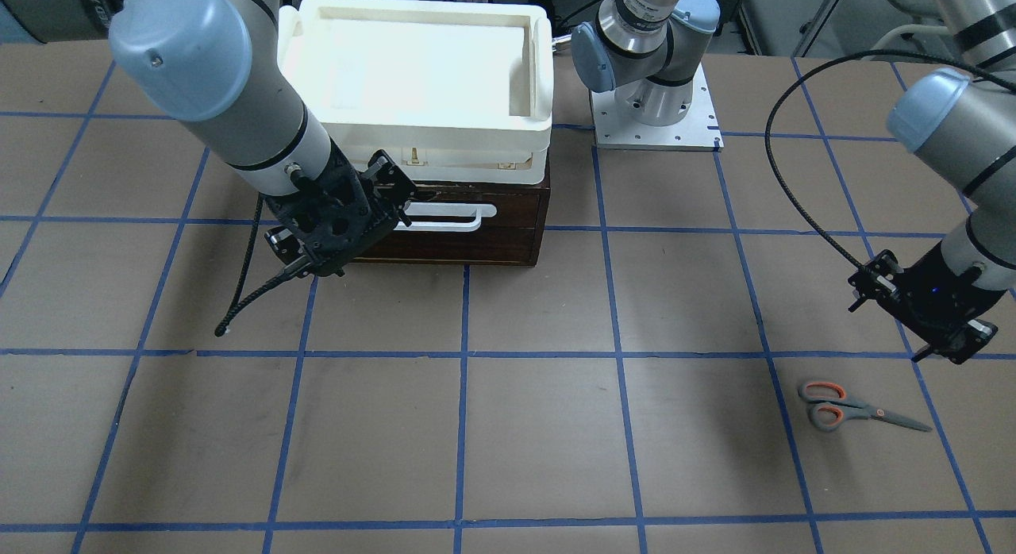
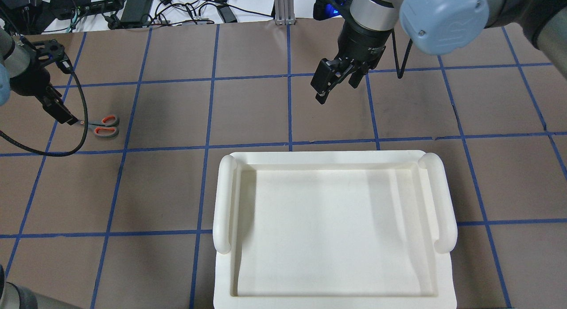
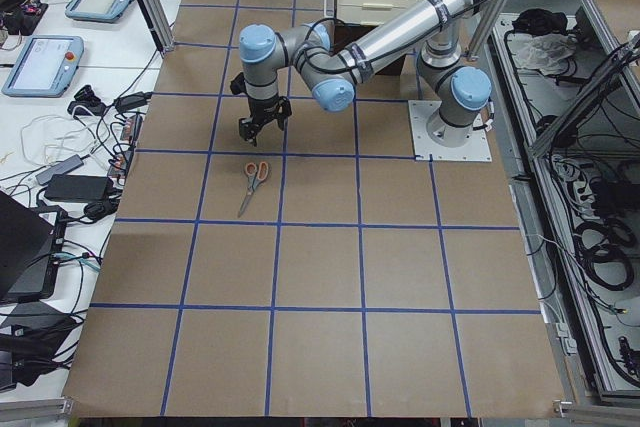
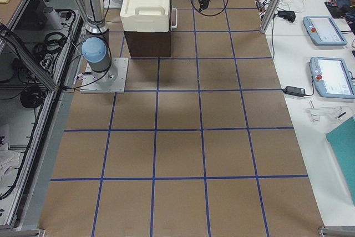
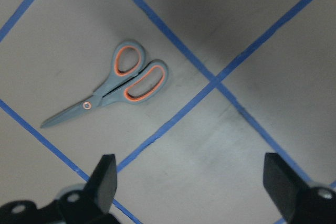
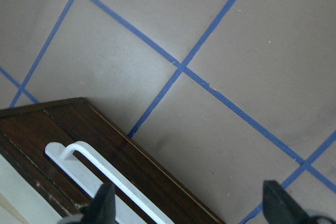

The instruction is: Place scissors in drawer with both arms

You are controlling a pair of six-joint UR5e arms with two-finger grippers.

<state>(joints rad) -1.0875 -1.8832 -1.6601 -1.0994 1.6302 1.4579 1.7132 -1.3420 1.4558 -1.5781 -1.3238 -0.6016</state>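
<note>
Here the scissors (image 1: 857, 407) lie flat on the table (image 1: 540, 427) near the left pincer (image 5: 190, 166), jaws apart. The right pincer (image 6: 190, 188), likewise apart, hangs before the drawer (image 1: 476, 240), a white tray (image 1: 540, 70) stacked atop it.

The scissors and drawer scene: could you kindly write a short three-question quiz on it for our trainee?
1. True or false: the left gripper is holding the scissors.
2. Which gripper hovers nearest the drawer's white bar handle? A) left B) right
3. Fill in: above the drawer sits a white ____.
Key: 1 false, the scissors lie flat on the table, untouched. 2 B, the right gripper. 3 tray.
</note>
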